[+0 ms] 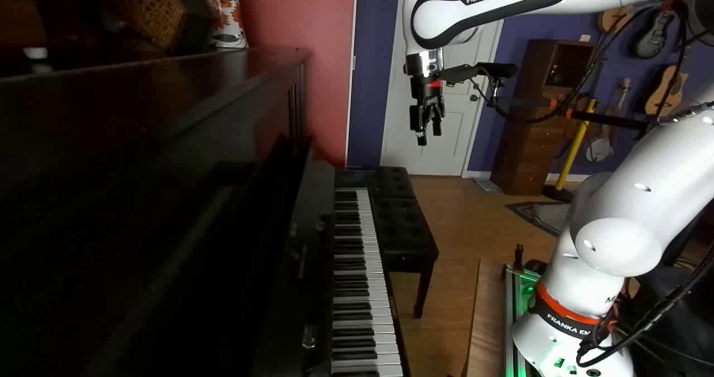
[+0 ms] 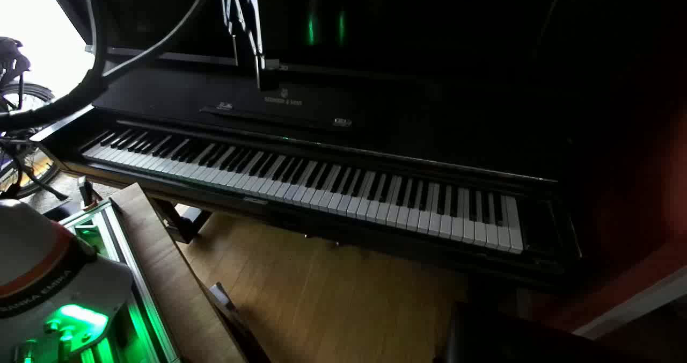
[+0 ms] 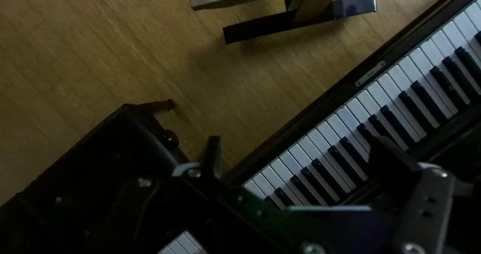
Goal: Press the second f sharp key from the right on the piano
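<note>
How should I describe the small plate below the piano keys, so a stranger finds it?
In the wrist view, find the piano. Along the front ends of its white keys runs a dark rail bearing the plate. Pale like those keys, it nevertheless lies alone, lengthwise along the rail.

Bottom edge crops piano and its key row in an exterior view. Top edge crops your gripper in an exterior view; piano lettering too blurred to read surely. In wrist view, gripper hides part of key row from you.
</note>
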`<state>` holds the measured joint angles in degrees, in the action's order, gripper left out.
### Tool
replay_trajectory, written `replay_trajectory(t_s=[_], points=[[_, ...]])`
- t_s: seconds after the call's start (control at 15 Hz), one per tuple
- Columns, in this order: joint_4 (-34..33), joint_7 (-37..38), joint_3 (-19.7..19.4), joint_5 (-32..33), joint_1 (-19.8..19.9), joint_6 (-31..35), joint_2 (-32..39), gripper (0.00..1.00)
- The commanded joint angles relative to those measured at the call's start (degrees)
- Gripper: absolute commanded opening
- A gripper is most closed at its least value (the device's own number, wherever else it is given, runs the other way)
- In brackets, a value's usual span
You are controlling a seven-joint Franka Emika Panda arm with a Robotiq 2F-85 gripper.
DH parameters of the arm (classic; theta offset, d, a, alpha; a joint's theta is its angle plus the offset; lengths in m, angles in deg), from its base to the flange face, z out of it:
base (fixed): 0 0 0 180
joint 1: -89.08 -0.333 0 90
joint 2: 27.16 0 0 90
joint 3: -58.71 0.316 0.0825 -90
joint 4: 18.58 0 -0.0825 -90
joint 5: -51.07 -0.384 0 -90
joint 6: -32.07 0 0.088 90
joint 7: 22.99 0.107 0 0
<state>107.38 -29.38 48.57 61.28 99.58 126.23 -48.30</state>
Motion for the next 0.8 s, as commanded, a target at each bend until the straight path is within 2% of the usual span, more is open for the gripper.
replay_trajectory(t_s=[0.0, 0.53, 0.73], points=[[-0.1, 0.1, -0.3, 0.1, -0.3, -0.1, 0.0, 1.00], [0.4, 0.6, 0.1, 0.3, -0.6, 0.7, 0.9, 1.00], [3.3, -0.4, -0.1, -0.6, -1.6, 10.1, 2.9, 1.00]])
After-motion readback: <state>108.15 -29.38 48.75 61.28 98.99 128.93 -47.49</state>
